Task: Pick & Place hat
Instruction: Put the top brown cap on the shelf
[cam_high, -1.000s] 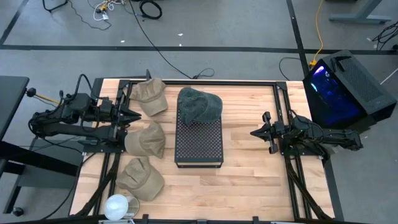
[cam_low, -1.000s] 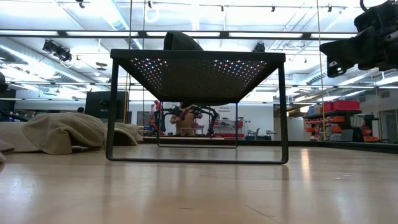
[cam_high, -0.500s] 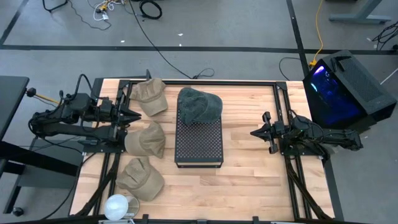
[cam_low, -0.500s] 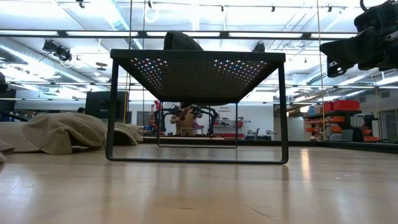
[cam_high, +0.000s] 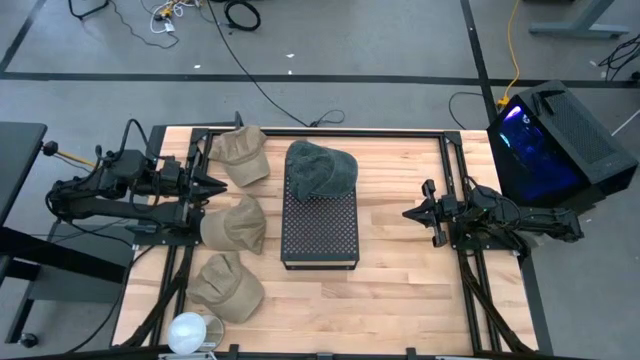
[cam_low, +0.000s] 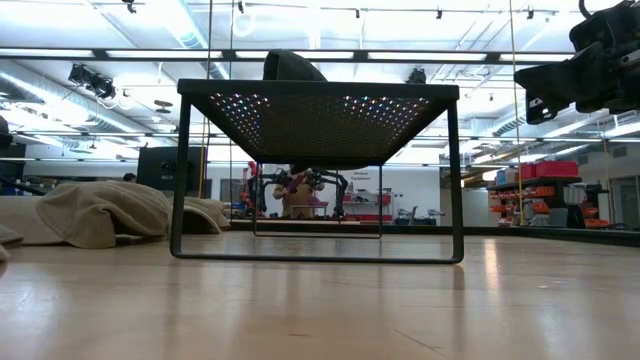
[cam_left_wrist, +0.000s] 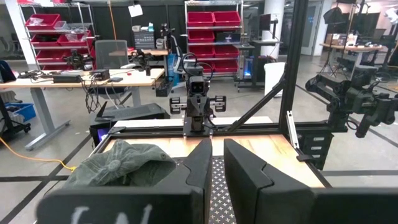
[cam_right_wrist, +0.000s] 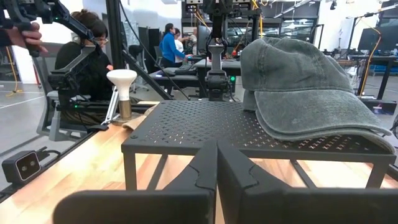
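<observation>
Right gripper (cam_high: 408, 213): parked at the table's right side, pointing in toward the stand; fingers pressed together, nothing between them.
Left gripper (cam_high: 222, 185): parked at the table's left side, tips near the tan caps; a narrow slot shows between the fingers in its wrist view, nothing in it, holding nothing.
Grey-green cap (cam_high: 319, 168): lies on the far end of the black perforated stand (cam_high: 320, 235), crown up, brim drooping a little over the stand's edge in the right wrist view (cam_right_wrist: 311, 93).
Tan caps: three on the wood by the left arm, far (cam_high: 240, 153), middle (cam_high: 236, 222), near (cam_high: 228, 285); slumped, crowns partly collapsed.
Handling, my guess: washed cotton, light, soft, will fold and sag under a pinch; not fragile, not slippery. The brim is the stiffest part.
Where to grip, my guess: brim edge, or a fold of crown fabric pinched from above; a shallow pinch may take only one layer and let the cap swing.
White domed object (cam_high: 188, 331): at the near left corner, well clear.
Task state, my guess: one cap placed, three waiting.
</observation>
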